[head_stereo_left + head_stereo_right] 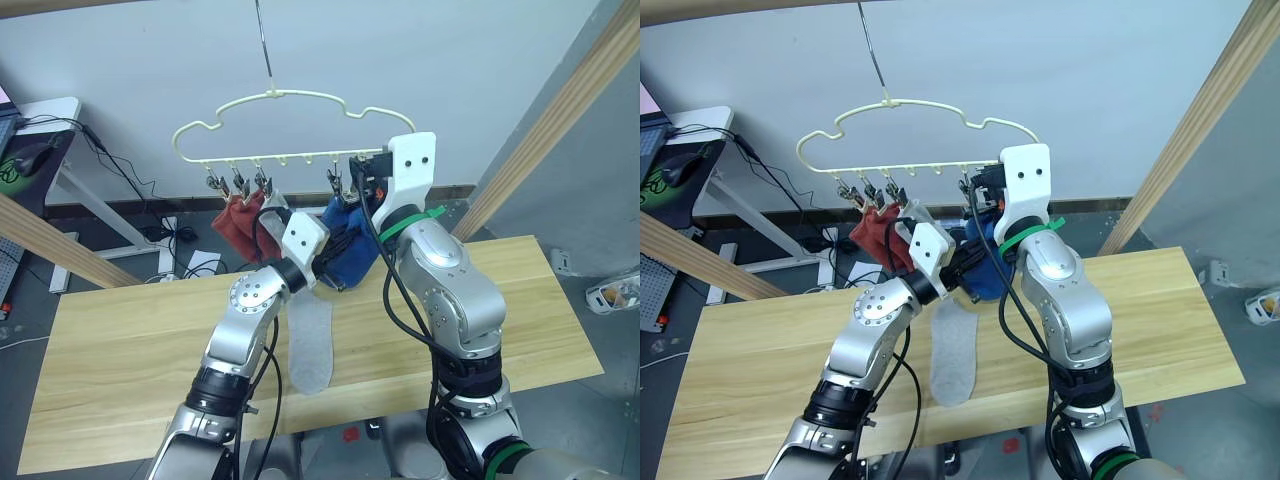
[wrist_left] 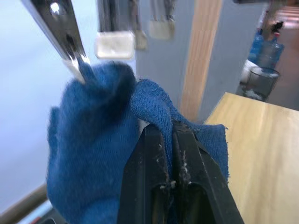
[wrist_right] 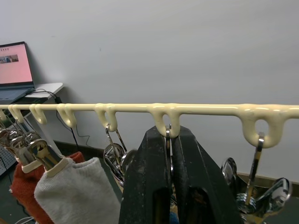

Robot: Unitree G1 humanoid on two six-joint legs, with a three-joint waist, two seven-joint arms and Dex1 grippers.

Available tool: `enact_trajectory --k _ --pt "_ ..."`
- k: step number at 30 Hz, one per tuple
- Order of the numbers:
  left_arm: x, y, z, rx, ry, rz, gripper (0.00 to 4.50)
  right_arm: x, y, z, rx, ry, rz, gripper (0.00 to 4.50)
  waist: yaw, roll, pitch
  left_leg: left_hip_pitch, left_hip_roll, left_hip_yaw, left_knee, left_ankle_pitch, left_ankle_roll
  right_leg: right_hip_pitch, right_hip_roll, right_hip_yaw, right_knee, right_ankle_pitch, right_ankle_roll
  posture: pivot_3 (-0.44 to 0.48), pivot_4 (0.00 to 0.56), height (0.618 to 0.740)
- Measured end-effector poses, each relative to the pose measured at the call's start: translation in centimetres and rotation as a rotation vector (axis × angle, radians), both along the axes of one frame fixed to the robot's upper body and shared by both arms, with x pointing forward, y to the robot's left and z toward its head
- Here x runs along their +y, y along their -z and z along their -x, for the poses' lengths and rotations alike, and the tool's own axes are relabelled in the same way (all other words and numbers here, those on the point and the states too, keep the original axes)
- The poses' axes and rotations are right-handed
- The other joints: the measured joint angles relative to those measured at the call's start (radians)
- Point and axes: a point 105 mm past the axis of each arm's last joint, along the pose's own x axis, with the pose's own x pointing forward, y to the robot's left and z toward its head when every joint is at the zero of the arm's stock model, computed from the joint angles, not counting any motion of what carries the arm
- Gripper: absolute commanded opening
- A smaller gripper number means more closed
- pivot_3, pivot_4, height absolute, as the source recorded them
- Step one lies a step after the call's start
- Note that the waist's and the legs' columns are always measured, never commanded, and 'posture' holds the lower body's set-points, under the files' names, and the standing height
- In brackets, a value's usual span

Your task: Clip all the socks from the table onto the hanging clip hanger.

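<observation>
My left fingers [image 2: 170, 154] pinch the blue sock [image 2: 93, 140] up to a clip [image 3: 169, 154] my right fingers [image 3: 170, 158] squeeze; next, feed its edge in.

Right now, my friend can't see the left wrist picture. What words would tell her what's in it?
The left gripper is shut on a blue sock, lifting it to a shiny metal clip that touches the sock's top edge. More clips hang behind, and the table lies below.
</observation>
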Motion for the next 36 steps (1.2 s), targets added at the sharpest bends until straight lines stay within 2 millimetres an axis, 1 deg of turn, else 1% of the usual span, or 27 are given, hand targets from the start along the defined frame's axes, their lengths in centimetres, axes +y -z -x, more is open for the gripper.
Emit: enact_trajectory --k 4,11,16,32,36 --pt "-0.4 -0.5 -0.2 -0.036 0.003 0.015 0.03 0.0 0.0 0.0 0.000 0.001 0.000 0.00 -0.001 0.000 0.000 0.000 0.000 0.000 0.000 0.000 0.000 0.000 0.000 0.000 0.000 0.000 0.000 -0.214 0.264 0.740" --pt "-0.2 -0.1 0.1 -0.046 0.000 0.016 0.03 -0.4 -0.1 -0.1 -0.016 0.015 0.013 0.00 -0.002 0.000 0.000 0.000 0.000 0.000 0.000 0.000 0.000 0.000 0.000 0.000 0.000 0.000 0.000 -0.216 0.261 0.740" --pt "-0.2 -0.2 0.0 -0.054 -0.008 0.025 0.03 -0.6 -0.2 -0.1 -0.029 0.025 0.022 0.00 -0.002 0.000 0.000 0.000 0.000 0.000 0.001 0.000 0.000 0.000 0.000 0.000 0.000 0.000 0.000 -0.216 0.258 0.740" --pt "-0.9 -1.7 -0.1 -0.101 -0.015 0.089 0.03 -0.5 -0.2 -0.1 -0.029 0.024 0.026 0.00 -0.002 -0.001 -0.001 0.000 0.000 0.001 0.001 0.000 0.000 0.000 0.000 0.000 0.000 0.000 0.000 -0.211 0.257 0.740" --pt "-0.9 -1.7 -0.1 -0.100 -0.016 0.092 0.03 -0.5 -0.2 -0.1 -0.029 0.024 0.025 0.00 -0.002 -0.001 -0.001 0.000 0.000 0.001 0.001 0.000 0.000 0.000 0.000 0.000 0.000 0.000 0.000 -0.209 0.257 0.740"
